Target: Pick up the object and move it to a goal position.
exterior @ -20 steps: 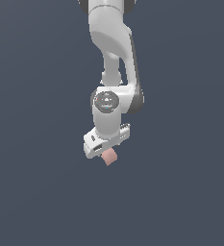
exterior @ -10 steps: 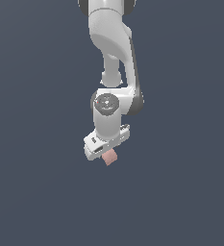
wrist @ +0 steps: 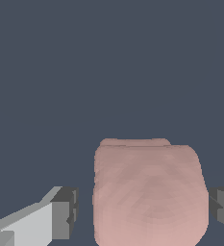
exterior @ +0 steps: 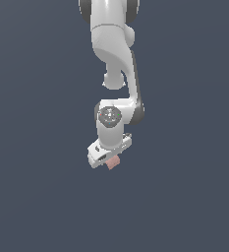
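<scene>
The pale salmon-pink cube [exterior: 113, 163] shows just below the white gripper [exterior: 109, 156] in the exterior view, near the middle of the picture. In the wrist view the cube [wrist: 149, 194] sits between the two grey-padded fingers. One finger [wrist: 65, 214] stands clear of it with a strip of background between them. The other finger [wrist: 222, 204] is close beside the opposite face. The jaws stand around the cube without closing on it. Whether the cube rests on the surface cannot be told.
A plain dark blue-grey surface [exterior: 42, 197] fills both views. The white arm [exterior: 113, 59] comes down from the top of the exterior view. No other objects and no goal marker show.
The gripper has dropped slightly lower over the cube. The cube has stayed almost where it was.
</scene>
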Robot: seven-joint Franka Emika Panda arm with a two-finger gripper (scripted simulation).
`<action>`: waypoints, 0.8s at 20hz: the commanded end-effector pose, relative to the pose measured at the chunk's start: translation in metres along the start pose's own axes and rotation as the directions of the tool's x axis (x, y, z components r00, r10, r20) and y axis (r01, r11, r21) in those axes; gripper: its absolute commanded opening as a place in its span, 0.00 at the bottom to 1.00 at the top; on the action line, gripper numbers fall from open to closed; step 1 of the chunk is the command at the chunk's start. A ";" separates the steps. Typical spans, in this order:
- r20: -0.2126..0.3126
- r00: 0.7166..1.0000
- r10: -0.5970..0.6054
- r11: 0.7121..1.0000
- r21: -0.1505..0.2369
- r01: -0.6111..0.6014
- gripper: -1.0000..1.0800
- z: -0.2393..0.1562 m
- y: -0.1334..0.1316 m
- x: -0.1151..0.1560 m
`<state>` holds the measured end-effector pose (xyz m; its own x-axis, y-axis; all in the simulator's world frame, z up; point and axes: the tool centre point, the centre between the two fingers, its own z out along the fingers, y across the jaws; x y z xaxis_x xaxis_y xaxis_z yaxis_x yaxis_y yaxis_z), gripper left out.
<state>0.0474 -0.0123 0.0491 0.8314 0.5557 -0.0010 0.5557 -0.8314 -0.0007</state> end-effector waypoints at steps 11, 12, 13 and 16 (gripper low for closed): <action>-0.001 1.000 -0.001 1.000 -0.001 0.001 0.00 0.010 0.001 0.001; -0.001 1.000 -0.001 1.000 -0.001 0.001 0.00 0.010 0.001 0.001; -0.001 1.000 -0.001 1.000 -0.001 0.001 0.00 0.010 0.001 0.001; -0.001 1.000 -0.001 1.000 -0.001 0.001 0.00 0.010 0.001 0.001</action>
<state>0.0489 -0.0128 0.0395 0.8312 0.5560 -0.0002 0.5560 -0.8312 0.0001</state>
